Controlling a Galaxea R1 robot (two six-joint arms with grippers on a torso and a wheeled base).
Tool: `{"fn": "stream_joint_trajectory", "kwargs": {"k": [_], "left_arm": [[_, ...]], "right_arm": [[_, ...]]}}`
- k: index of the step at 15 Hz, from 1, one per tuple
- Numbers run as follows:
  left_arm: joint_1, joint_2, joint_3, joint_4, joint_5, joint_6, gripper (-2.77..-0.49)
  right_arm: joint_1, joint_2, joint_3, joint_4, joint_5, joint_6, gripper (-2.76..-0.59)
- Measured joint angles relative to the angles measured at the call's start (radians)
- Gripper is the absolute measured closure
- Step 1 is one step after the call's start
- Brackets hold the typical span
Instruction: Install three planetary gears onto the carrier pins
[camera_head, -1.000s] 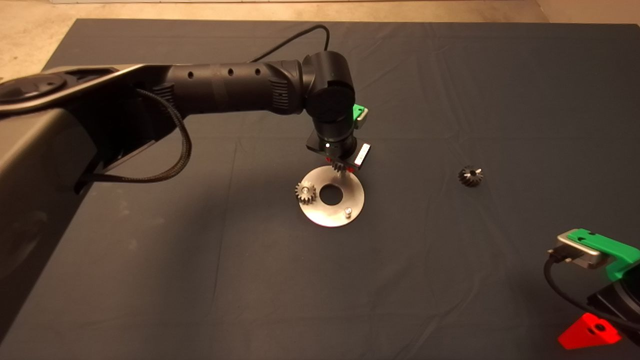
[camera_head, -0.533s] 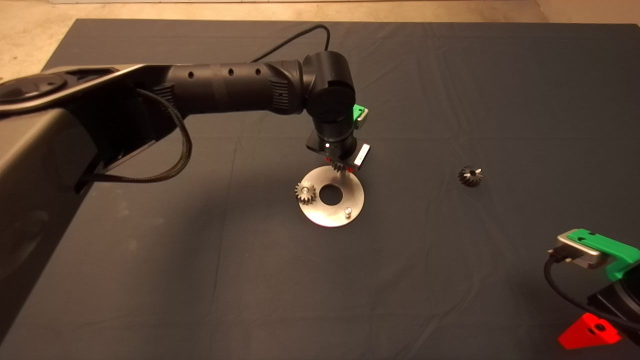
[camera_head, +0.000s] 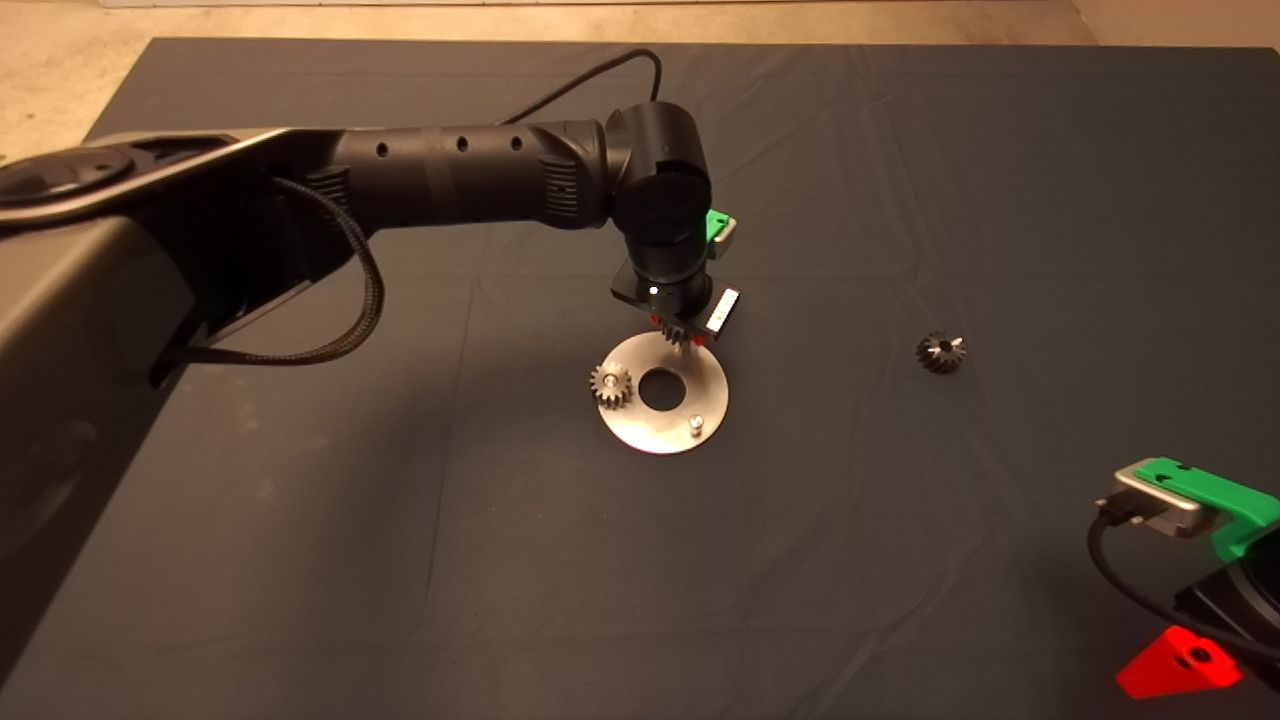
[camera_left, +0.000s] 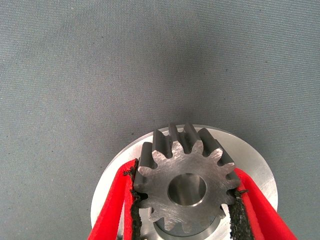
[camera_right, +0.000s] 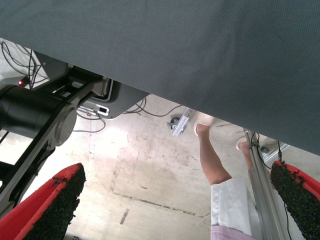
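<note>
Gear held flat between our left end effector pads sits directly over the disc's far pin, bore axis vertical. Wrist view doesn't show bore-to-pin alignment; head view alone shows one seated gear, a bare pin, a third gear toward the table's right edge, nearer our parked, open right end effector.
</note>
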Motion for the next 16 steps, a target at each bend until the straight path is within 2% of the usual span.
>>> {"fn": "stream_joint_trajectory", "kwargs": {"k": [16], "left_arm": [[0.000,0.000,0.007,-0.008,0.006,0.000,-0.86]], "right_arm": [[0.000,0.000,0.000,0.000,0.000,0.000,-2.75]]}}
